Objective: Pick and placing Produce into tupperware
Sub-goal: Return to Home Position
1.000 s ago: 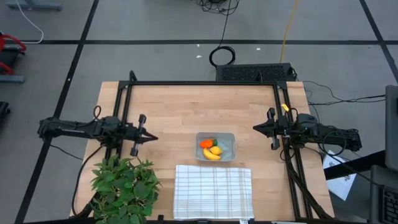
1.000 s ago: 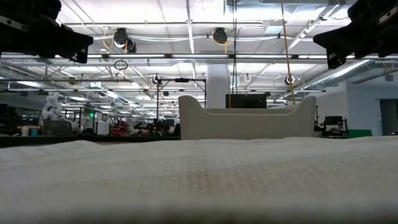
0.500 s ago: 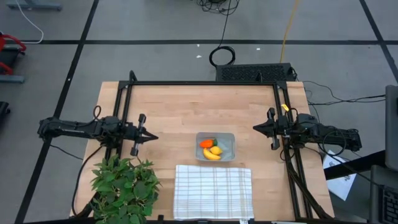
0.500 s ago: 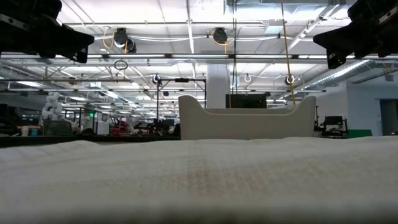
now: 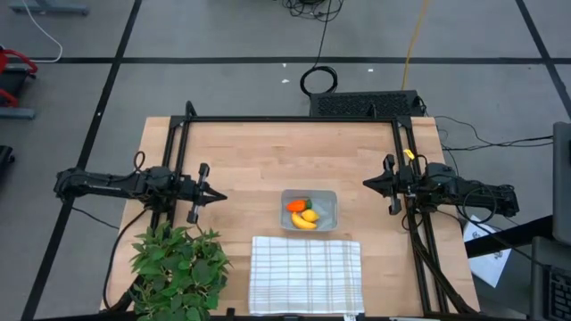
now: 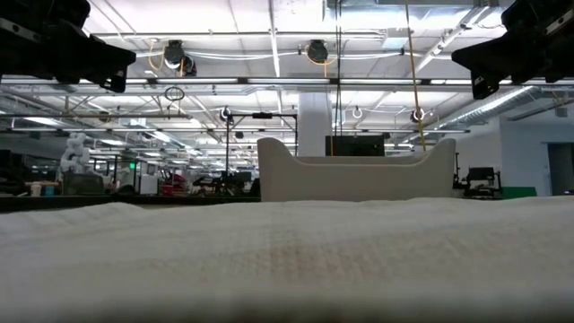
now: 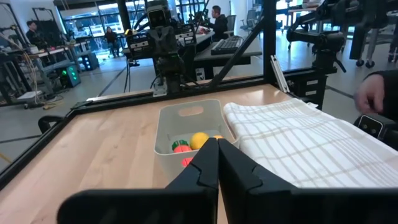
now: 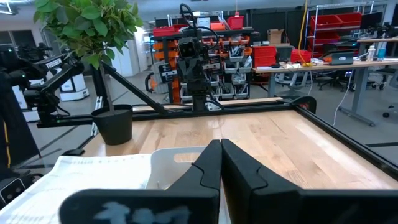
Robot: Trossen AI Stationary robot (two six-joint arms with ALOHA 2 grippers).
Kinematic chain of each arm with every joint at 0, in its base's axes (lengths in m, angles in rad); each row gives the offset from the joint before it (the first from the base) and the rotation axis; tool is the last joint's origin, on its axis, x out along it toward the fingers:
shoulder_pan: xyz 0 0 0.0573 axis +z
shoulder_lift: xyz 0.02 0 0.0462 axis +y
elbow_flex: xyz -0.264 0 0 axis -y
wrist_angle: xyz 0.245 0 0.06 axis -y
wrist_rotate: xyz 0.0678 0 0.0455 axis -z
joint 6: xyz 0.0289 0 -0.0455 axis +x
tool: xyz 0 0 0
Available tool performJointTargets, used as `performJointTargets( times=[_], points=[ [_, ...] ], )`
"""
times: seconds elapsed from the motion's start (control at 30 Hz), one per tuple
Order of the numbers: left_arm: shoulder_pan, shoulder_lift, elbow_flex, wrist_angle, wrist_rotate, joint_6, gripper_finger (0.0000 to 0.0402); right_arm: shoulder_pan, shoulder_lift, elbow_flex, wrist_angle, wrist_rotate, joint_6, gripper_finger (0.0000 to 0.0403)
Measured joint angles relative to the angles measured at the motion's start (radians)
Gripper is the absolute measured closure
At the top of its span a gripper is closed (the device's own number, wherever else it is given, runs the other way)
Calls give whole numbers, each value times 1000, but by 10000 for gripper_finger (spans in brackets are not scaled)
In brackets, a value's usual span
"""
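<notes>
**Overhead layout, sorting apparently complete.** The container (image 5: 332,203) sits on the bench (image 5: 259,156) right of centre, just beyond the far edge of the checked cloth (image 5: 306,274). Inside it lie the carrot (image 5: 296,206), a small round yellow piece (image 5: 310,214) and the banana (image 5: 303,223), bunched toward its left half. No produce shows outside the container, so the placing is judged finished.

The left tool (image 5: 219,198) hangs at the left side of the bench, pointing right toward the container. It is just beyond the potted plant (image 5: 178,263), which stands at the near left corner. The right tool (image 5: 366,184) hangs at the right side, pointing left. Each is well apart from the container.

In both wrist views the two fingers (image 7: 205,163) are pressed together with nothing between them. This posture suits parking: the arms face inward but keep clear of the middle, leaving the filled container untouched and in open view.
</notes>
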State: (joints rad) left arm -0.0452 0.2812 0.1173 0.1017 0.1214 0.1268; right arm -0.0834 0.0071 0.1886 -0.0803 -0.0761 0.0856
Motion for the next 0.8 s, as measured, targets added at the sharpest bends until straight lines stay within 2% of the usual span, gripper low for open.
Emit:
performJointTargets(
  times=[0.3, 0.8],
  points=[
    [0, 0, 0, 0, 0, -1, 377, 0, 0, 0, 0, 0, 0, 403],
    [0, 0, 0, -1, 0, -1, 376, 0, 0, 0, 0, 0, 0, 403]
  ],
)
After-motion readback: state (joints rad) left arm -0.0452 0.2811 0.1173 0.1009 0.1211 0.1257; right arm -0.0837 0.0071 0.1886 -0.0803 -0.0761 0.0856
